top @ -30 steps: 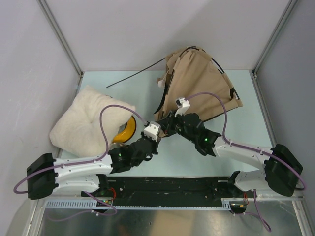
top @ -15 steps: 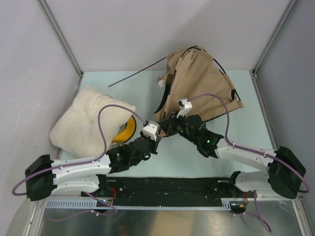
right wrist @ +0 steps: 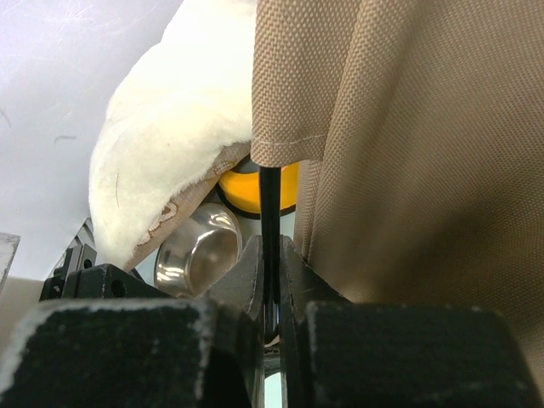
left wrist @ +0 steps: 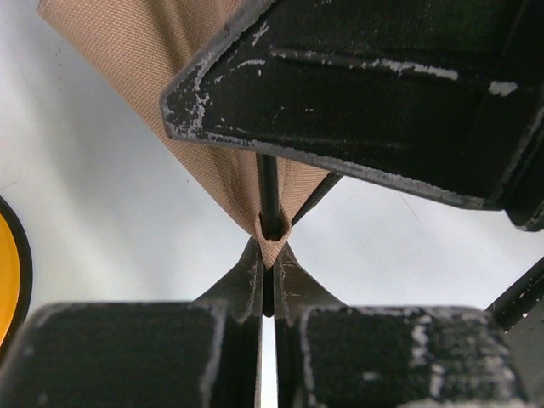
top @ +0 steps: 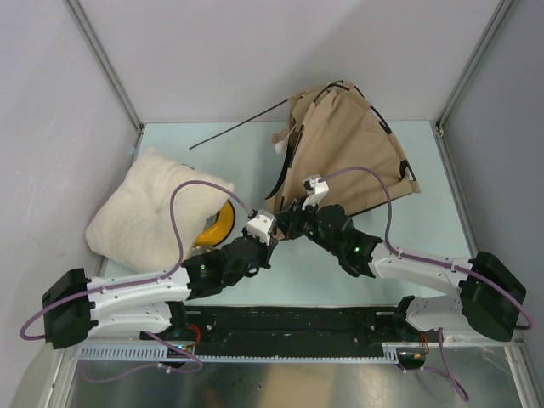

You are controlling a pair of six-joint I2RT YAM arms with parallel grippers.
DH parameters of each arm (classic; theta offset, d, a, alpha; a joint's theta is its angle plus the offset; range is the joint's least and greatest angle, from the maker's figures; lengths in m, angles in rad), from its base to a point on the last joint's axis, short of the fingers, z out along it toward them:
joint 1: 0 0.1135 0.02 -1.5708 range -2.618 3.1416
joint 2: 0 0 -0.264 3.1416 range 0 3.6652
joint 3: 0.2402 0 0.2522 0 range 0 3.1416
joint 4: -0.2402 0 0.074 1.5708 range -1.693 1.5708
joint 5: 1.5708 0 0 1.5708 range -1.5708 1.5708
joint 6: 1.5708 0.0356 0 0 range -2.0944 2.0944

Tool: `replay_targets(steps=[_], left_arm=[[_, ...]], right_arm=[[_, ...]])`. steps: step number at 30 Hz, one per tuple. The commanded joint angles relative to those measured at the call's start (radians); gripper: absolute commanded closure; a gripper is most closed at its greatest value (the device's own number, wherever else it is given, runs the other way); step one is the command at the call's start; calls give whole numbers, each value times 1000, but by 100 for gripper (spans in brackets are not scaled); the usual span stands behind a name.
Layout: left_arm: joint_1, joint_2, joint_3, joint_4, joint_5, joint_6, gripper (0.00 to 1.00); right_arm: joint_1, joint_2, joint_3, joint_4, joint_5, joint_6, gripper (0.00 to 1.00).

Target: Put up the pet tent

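Pet tent (top: 344,144) sits far-right on table (top: 442,221), half-raised, fabric sagging; cream pillow (top: 149,208) at left w/ yellow bowl holder (top: 217,228) tucked under its edge; both grippers meet at tent's near-left corner; left gripper (left wrist: 268,268) clamped on fabric corner tip; right gripper (right wrist: 270,259) clamped on thin black pole (right wrist: 270,212), pole end in corner pocket; progress approx. mid: frame partly up, spare pole (top: 238,127) loose left of tent, prob. not yet fitted
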Motion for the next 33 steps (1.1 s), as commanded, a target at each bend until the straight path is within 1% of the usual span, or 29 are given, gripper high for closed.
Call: replay_targets(steps=[1, 9, 20, 25, 33], left_arm=[[-8, -17, -11, -177, 106, -7, 100], [27, -52, -1, -190, 164, -13, 100], [84, -76, 25, -200, 265, -3, 100], [91, -96, 19, -200, 279, 3, 100], [97, -145, -13, -201, 256, 0, 93]], right_arm=[[-29, 1, 11, 173, 209, -66, 100], [-7, -7, -25, 180, 212, -96, 100], [8, -2, -43, 167, 186, -63, 100], [29, -17, -43, 159, 183, -59, 100], [64, -43, -43, 138, 194, -49, 100]])
